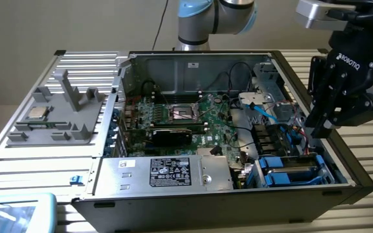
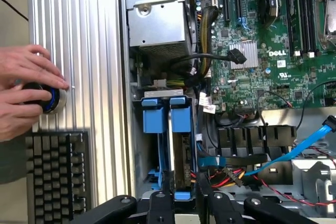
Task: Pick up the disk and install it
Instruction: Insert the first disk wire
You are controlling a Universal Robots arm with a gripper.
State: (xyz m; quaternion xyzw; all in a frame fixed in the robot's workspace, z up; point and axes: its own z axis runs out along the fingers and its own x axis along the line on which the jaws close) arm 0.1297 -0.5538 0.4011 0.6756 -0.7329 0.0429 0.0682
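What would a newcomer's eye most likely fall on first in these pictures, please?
Probably the open computer case with its green motherboard exposed. Next, the black gripper hanging over the case's corner on the exterior view's right, above the bright blue drive carriers. In the wrist view, a person's hands rest on a round knob beside a keyboard.

Ext view looks down at an angle from the front of the open computer case [image 1: 193, 145], mid distance, whole chassis in frame. Wrist view looks straight down, close. Both share the blue drive bay [image 1: 290, 170] and probably the motherboard [image 2: 273, 40]
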